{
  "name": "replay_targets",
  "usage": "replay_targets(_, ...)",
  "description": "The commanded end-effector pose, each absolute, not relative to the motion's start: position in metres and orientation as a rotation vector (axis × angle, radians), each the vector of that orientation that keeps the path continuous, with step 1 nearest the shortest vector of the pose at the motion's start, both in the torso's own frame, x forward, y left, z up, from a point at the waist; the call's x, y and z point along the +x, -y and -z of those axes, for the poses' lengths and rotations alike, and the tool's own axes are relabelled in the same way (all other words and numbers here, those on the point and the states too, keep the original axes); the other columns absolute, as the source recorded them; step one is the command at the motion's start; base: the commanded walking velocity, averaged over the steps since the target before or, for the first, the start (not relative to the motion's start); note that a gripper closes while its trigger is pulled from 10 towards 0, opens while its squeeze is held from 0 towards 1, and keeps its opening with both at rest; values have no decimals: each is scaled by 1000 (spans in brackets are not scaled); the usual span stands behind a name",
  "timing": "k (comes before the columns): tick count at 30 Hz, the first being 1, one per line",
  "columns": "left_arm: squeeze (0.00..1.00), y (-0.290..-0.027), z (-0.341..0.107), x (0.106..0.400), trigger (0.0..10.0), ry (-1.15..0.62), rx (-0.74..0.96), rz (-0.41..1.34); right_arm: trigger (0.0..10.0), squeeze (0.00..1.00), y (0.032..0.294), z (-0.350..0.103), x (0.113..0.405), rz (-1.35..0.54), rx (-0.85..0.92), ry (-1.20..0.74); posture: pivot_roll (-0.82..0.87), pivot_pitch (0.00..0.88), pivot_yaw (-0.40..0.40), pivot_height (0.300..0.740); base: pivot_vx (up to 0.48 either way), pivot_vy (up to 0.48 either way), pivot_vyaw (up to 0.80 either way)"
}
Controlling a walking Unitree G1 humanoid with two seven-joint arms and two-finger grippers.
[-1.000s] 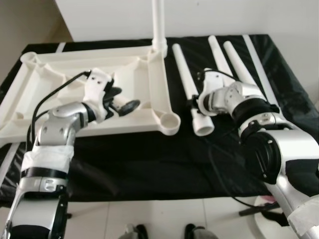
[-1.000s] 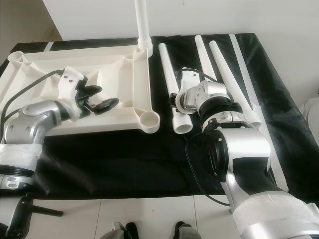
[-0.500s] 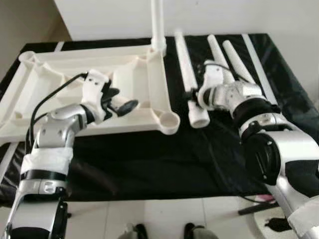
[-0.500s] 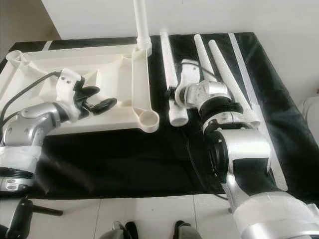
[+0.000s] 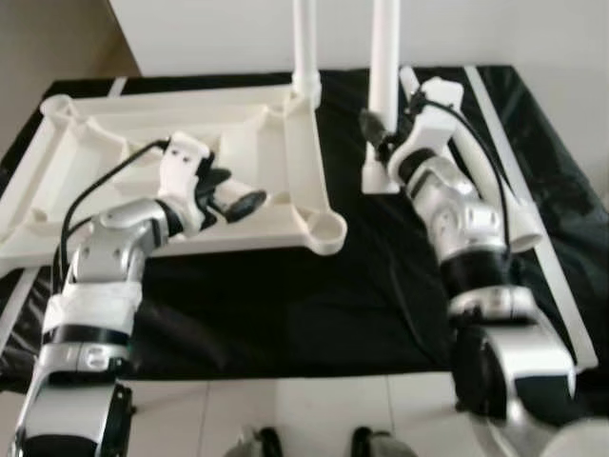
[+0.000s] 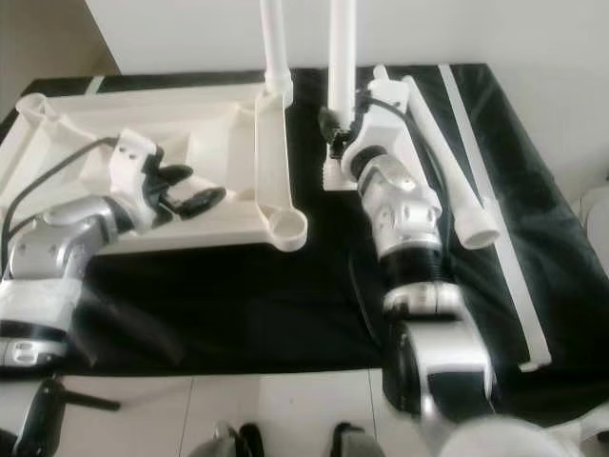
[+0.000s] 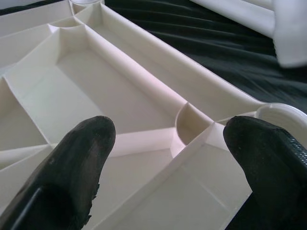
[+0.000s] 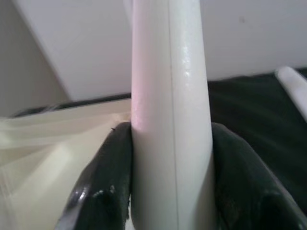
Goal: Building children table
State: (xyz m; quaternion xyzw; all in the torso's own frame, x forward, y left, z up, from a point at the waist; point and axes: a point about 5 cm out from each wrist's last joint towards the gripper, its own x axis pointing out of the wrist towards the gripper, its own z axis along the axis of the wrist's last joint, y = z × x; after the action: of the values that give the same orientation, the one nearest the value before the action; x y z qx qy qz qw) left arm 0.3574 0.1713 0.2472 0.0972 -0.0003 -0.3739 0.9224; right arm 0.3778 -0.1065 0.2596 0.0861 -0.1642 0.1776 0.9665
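A white children's table top [image 5: 143, 143] lies upside down on a black cloth. One white leg [image 5: 304, 43] stands upright in its far right corner socket. My right gripper [image 5: 383, 129] is shut on a second white leg [image 5: 384, 67] and holds it upright above the cloth, just right of the table top. In the right wrist view the black fingers [image 8: 105, 191] press both sides of this leg [image 8: 170, 96]. My left gripper [image 5: 228, 195] hovers open over the table top's ribbed underside [image 7: 120, 96]. The near right corner socket [image 5: 326, 228] is empty. Two more legs [image 5: 476, 162] lie on the cloth.
A long white strip [image 5: 538, 228] lies along the cloth's right side. The cloth-covered table [image 5: 285, 305] ends just before the white floor tiles [image 5: 304, 419]. A white wall [image 5: 533, 29] stands close behind.
My right gripper has raised the leg from lying on the cloth to standing upright and carried it toward the back. The left gripper has hardly moved.
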Motion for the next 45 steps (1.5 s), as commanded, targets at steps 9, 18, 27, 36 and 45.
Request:
replay_targets(9,0,-179,-248,358,10000,-2,187,684,10000,0,79,-226,327,-484,136,522,-90,199,70,740,0,0,0)
replay_targets(18,0,-179,-252,359,10000,6,180,680,10000,0,72,-224,318,-462,77,578,-82,197,81,740,0,0,0)
replay_targets(27,0,-181,-259,364,10000,29,159,645,10000,0,65,-234,307,-567,25,629,-70,190,73,740,0,0,0)
replay_targets(36,0,-169,-294,381,10000,124,144,601,10000,0,71,-253,304,-675,37,638,-70,176,59,740,0,0,0)
replay_targets(45,0,-148,-356,383,10000,285,-5,641,10000,0,72,-254,303,-748,-2,608,-81,160,62,740,0,0,0)
